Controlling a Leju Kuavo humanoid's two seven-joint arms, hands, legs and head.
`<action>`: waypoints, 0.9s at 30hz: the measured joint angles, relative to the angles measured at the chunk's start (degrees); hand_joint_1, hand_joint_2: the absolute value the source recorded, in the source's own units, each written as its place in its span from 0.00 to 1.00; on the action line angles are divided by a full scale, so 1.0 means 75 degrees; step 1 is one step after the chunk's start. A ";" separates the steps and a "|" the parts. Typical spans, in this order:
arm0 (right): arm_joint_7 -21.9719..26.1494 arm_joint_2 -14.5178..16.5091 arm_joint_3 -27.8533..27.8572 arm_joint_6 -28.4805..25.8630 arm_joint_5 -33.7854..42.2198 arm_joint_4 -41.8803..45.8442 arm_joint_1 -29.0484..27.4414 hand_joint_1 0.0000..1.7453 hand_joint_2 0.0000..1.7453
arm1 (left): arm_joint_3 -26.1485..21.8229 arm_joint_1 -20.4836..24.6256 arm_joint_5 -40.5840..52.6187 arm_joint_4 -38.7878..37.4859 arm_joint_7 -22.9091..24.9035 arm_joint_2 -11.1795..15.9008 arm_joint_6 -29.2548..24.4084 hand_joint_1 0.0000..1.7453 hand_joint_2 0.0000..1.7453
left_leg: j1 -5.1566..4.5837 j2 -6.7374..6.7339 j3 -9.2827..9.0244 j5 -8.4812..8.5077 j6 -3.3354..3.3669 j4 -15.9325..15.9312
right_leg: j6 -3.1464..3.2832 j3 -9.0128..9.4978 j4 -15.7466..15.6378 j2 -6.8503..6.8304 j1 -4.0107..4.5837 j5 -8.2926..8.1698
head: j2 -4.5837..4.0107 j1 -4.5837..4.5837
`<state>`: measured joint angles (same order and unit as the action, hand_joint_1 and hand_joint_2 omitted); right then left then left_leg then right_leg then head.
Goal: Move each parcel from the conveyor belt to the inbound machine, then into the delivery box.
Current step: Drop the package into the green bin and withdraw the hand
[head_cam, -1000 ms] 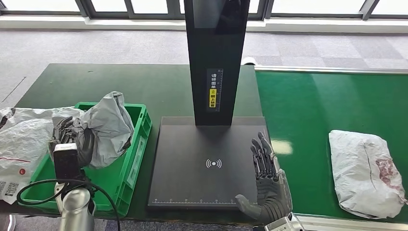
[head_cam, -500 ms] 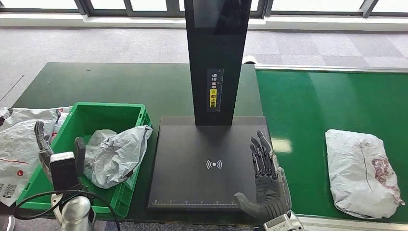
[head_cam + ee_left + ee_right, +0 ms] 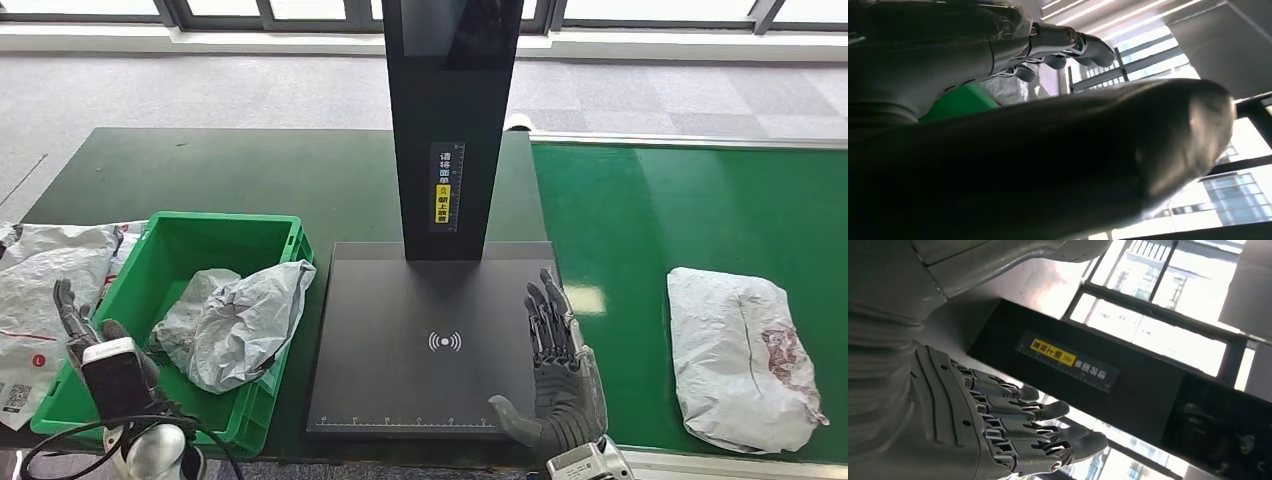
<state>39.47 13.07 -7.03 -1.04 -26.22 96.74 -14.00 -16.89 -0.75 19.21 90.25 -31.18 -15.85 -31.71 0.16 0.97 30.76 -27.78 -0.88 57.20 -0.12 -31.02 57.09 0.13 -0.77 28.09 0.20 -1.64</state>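
Risk: grey parcel (image 3: 240, 320) draped over the box (image 3: 262, 232) rim may slide out; left hand (image 3: 85, 325) and right hand (image 3: 555, 370) both spread, holding nothing; belt parcel (image 3: 745, 358) waits.

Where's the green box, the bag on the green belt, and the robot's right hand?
green box (image 3: 265, 228), head view, far rim.
bag (image 3: 735, 350), head view, middle of its wrinkled top.
right hand (image 3: 560, 375), head view, back of hand.

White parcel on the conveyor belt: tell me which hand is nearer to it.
Right. The right hand hovers at the scanner plate's belt-side edge, apart from the white parcel; the left hand is at the near left corner of the green crate.
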 joint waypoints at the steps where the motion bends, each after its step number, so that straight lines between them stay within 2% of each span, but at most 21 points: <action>1: -0.0092 0.0000 0.0028 -0.0269 -0.0155 0.0001 0.0000 0.00 1.00 | 0.0017 -0.0094 -0.0362 0.0164 -0.0242 -0.0034 0.0165 0.00 0.00 | 0.0000 -0.0002 0.0001 -0.0001 0.0000 0.0000 | 0.0000 -0.0005 0.0000 0.0004 -0.0001 0.0000 | 0.0000 -0.0001; 5: -0.0756 0.0011 0.0438 -0.1656 -0.1218 0.0002 -0.0003 0.00 1.00 | 0.0340 -0.0569 -0.1753 0.0963 -0.0877 -0.0146 0.1814 0.00 0.00 | 0.0000 -0.0005 0.0022 -0.0007 0.0007 0.0009 | -0.0003 -0.0027 -0.0002 0.0008 -0.0006 0.0001 | 0.0000 0.0000; 8: -0.1408 0.0076 0.1140 -0.2618 -0.2268 -0.0009 0.0026 0.00 1.00 | 0.0854 -0.0807 -0.1858 0.1468 -0.1107 -0.0187 0.2878 0.00 0.00 | -0.0001 -0.0005 0.0037 -0.0010 0.0013 0.0013 | -0.0006 -0.0037 -0.0002 0.0006 -0.0010 -0.0001 | 0.0000 0.0000; 11: -0.1862 0.0115 0.1942 -0.3099 -0.2991 -0.0136 0.0158 0.00 1.00 | 0.1408 -0.0911 -0.1590 0.1640 -0.1141 -0.0182 0.3592 0.00 0.00 | -0.0002 -0.0006 0.0042 -0.0013 0.0017 0.0020 | -0.0017 -0.0038 -0.0003 0.0007 -0.0012 -0.0008 | 0.0000 0.0001; 14: -0.2249 0.0133 0.2669 -0.3457 -0.3820 -0.0397 0.0351 0.00 1.00 | 0.1882 -0.0944 -0.1486 0.1690 -0.1185 -0.0148 0.3997 0.00 0.00 | -0.0002 -0.0008 0.0043 -0.0013 0.0018 0.0023 | -0.0024 -0.0039 -0.0003 0.0009 -0.0012 -0.0013 | 0.0000 0.0001; 17: -0.2460 0.0136 0.3120 -0.3515 -0.4134 -0.0597 0.0478 0.00 1.00 | 0.2148 -0.0946 -0.1516 0.1696 -0.1193 -0.0113 0.4158 0.00 0.00 | -0.0002 -0.0008 0.0042 -0.0012 0.0018 0.0024 | -0.0024 -0.0039 -0.0002 0.0010 -0.0010 -0.0013 | 0.0000 0.0001; 22: -0.2971 0.0116 0.3777 -0.3469 -0.4714 -0.0933 0.0670 0.00 1.00 | 0.2262 -0.0944 -0.1625 0.1685 -0.1193 -0.0084 0.4519 0.00 0.00 | -0.0001 -0.0013 0.0044 -0.0012 0.0018 0.0024 | -0.0024 -0.0042 -0.0001 0.0015 -0.0006 -0.0013 | 0.0000 -0.0001; 27: -0.2995 0.0079 0.4346 -0.3452 -0.4818 -0.1269 0.0795 0.00 1.00 | 0.2262 -0.0943 -0.1620 0.1672 -0.1193 -0.0081 0.4601 0.00 0.00 | -0.0001 -0.0017 0.0048 -0.0013 0.0018 0.0024 | -0.0024 -0.0047 -0.0001 0.0015 -0.0007 -0.0013 | 0.0000 0.0001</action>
<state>17.00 13.67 25.57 -26.93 -62.36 87.23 -8.04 0.07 -7.82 7.06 102.79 -40.13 -16.46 2.80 0.15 0.84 31.12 -27.87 -0.74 57.38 -0.30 -31.37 57.08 0.24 -0.83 27.99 0.20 -1.64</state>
